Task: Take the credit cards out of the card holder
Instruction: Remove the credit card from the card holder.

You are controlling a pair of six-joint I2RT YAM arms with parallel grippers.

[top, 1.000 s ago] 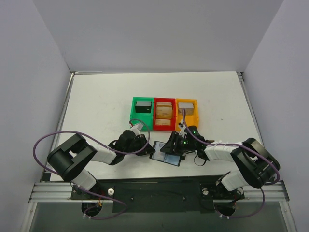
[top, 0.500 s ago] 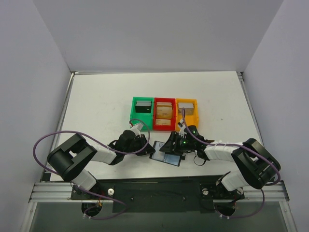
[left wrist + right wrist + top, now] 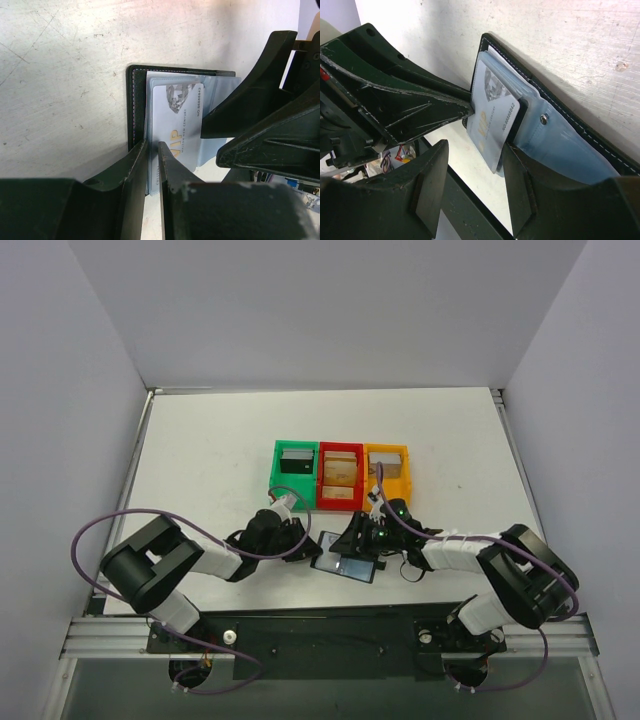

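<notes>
the white table (image 3: 200,460) bears the card holder (image 3: 345,565), a green bin (image 3: 296,444), a red bin (image 3: 340,444) and an orange bin (image 3: 386,448).

The card holder (image 3: 350,568) lies flat on the white table (image 3: 200,460), close to the near edge. The left pincer (image 3: 303,548) meets its left edge, and the right pincer (image 3: 356,539) sits over its far side. Farther back, a green bin (image 3: 295,472), a red bin (image 3: 340,480) and an orange bin (image 3: 386,473) stand side by side.
</notes>
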